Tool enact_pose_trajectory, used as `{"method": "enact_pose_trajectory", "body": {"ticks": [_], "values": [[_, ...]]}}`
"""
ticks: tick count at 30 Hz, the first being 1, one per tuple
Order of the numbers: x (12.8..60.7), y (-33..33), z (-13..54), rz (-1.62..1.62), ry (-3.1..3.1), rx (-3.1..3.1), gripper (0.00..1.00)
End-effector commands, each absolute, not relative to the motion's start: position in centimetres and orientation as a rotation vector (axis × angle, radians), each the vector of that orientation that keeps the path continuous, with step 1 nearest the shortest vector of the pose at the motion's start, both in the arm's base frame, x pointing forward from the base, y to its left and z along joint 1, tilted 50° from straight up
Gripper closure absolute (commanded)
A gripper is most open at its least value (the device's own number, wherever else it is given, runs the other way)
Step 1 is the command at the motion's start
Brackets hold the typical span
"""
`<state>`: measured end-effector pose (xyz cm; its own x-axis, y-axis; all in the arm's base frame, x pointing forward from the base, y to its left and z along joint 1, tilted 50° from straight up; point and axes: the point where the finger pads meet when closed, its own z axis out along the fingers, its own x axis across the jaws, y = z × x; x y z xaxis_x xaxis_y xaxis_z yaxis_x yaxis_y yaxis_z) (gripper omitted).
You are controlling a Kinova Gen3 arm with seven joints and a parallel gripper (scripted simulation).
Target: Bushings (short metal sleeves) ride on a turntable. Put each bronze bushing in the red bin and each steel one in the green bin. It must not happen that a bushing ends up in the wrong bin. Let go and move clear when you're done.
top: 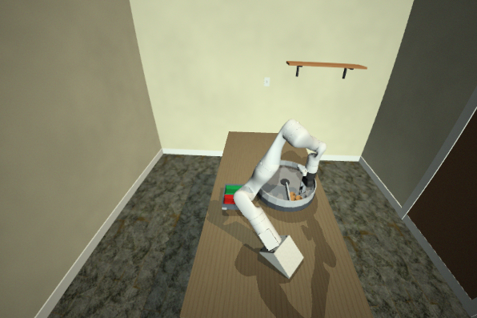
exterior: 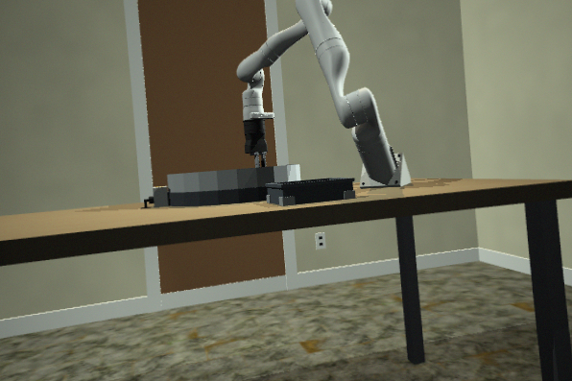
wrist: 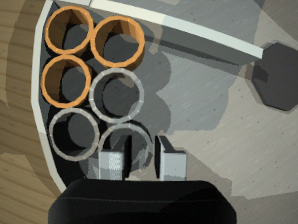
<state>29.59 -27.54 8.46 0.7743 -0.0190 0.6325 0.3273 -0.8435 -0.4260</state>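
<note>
Three bronze bushings (wrist: 69,30), (wrist: 117,42), (wrist: 65,80) and three steel bushings (wrist: 116,95), (wrist: 75,133), (wrist: 127,144) stand clustered against the rim of the grey turntable (top: 284,185). In the wrist view my gripper (wrist: 143,150) hangs open and empty just above the nearest steel bushing, whose right wall lies under the gap between the fingers. In the exterior view the fingertips (exterior: 259,160) are just above the turntable's rim (exterior: 226,186). The green bin (top: 233,189) and the red bin (top: 229,199) sit left of the turntable.
A white guide bar (wrist: 173,26) runs from the turntable's rim toward its dark hub (wrist: 280,76). The dark bin tray (exterior: 310,189) stands beside the turntable. My arm's base (top: 282,257) is mounted near the table's front.
</note>
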Motion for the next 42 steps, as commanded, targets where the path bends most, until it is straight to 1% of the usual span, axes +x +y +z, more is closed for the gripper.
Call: {"method": "enact_pose_trajectory", "body": {"ticks": [1,19,20,42], "values": [[29.76,-27.32,8.27,-0.877,-0.232,-2.438,0.55],[30.2,-26.88,7.75,-0.877,-0.232,-2.438,0.55],[30.19,-26.89,7.75,-0.877,-0.232,-2.438,1.0],[30.4,-26.94,7.9,-0.882,-0.231,-2.437,1.0]]}}
